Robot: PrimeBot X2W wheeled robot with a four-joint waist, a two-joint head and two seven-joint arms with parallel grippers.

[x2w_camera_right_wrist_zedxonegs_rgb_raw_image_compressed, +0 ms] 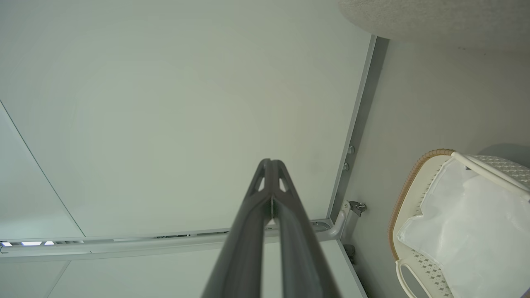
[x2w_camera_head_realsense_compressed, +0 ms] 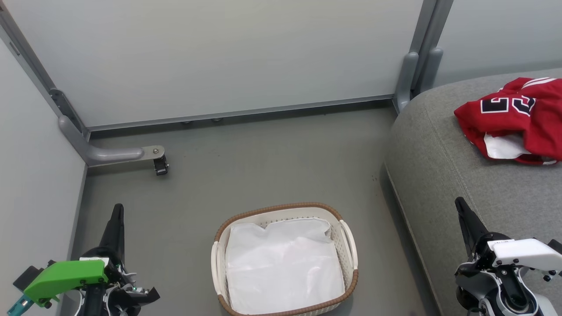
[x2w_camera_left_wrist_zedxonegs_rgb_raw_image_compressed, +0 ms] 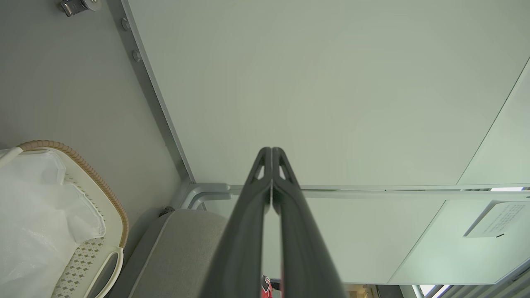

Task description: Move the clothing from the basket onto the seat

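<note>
Head view: one basket (x2w_camera_head_realsense_compressed: 281, 207), one liner (x2w_camera_head_realsense_compressed: 281, 263); one red jersey (x2w_camera_head_realsense_compressed: 524, 120) on one seat (x2w_camera_head_realsense_compressed: 439, 171); left end effector (x2w_camera_head_realsense_compressed: 117, 209), right end effector (x2w_camera_head_realsense_compressed: 459, 202): both closed.

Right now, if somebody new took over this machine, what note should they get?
Left pincer: shut, holding nothing, low beside the basket.
Right pincer: shut, holding nothing, near the seat.
Clothing: red, numbered, lying crumpled on the seat.
Basket: on the floor, white liner sheet inside, no red visible.
Done: the move, it seems.
Left: probably nothing; confirm nothing hides under the liner.
</note>
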